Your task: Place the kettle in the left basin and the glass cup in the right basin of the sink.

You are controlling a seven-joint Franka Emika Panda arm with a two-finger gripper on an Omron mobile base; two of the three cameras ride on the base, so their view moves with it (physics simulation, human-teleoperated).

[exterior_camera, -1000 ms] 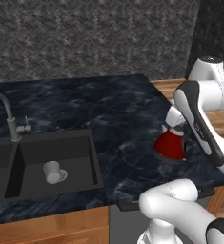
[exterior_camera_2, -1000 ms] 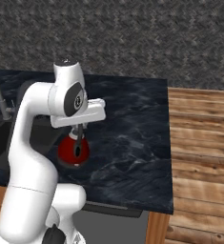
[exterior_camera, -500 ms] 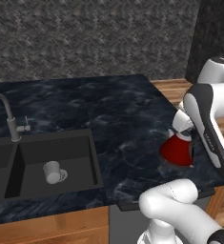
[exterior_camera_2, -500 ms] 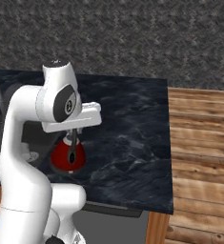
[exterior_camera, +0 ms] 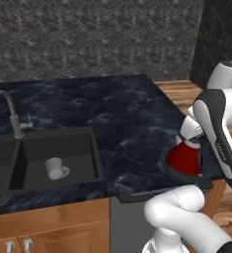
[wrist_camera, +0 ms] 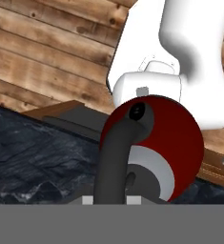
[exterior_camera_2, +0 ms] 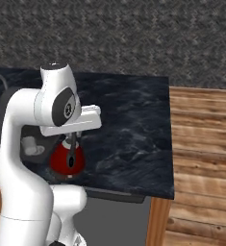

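Dark marbled counter (exterior_camera: 112, 118) under a grey speckled wall, wood floor off to the side, and my gripper (exterior_camera_2: 72, 144) is clamped down on the handle of the kettle (exterior_camera: 185, 158), which hangs just over the counter's front edge near my own base. Further out, the glass cup (exterior_camera: 55, 168) lies in the right basin (exterior_camera: 83, 148) of the sink (exterior_camera: 95, 168), with the tap (exterior_camera: 11, 113) behind the divider, well apart from the kettle.
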